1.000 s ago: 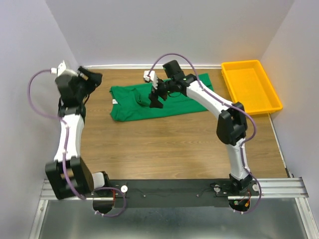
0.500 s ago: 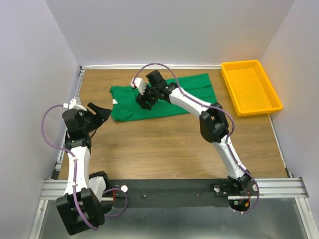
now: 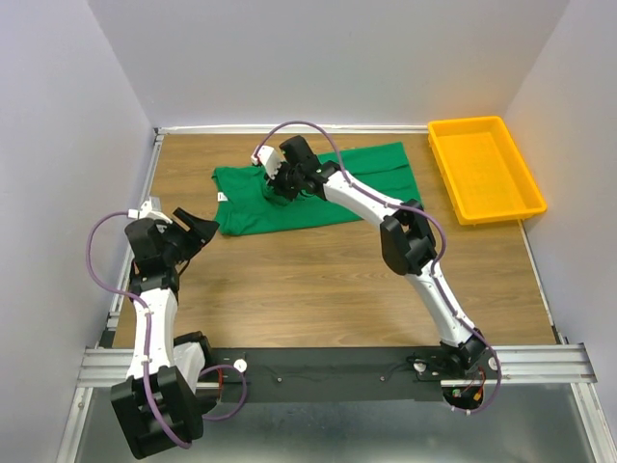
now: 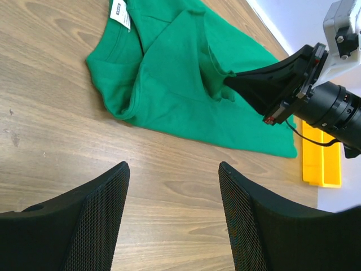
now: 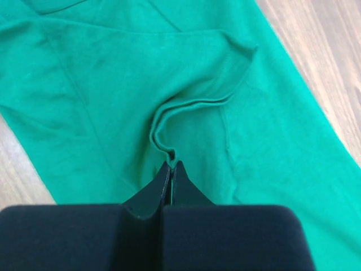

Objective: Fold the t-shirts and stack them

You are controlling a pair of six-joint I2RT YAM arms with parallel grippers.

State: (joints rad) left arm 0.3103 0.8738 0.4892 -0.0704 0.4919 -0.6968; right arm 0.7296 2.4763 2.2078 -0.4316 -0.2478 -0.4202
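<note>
You are working in a robotics lab test cell, not a home or a shop. Plain pale walls [image 3: 328,58] are boxing in a wood-grain table [image 3: 308,280] on three sides. The white-and-black left arm [image 3: 149,289] and right arm [image 3: 424,280] are standing bolted to an aluminium rail [image 3: 545,362] along the near edge. Bare purple cables [image 3: 93,253] are looping off them in the open. Only a green t-shirt [image 3: 251,207] and a yellow plastic tray [image 3: 487,169] are lying on the table.
</note>
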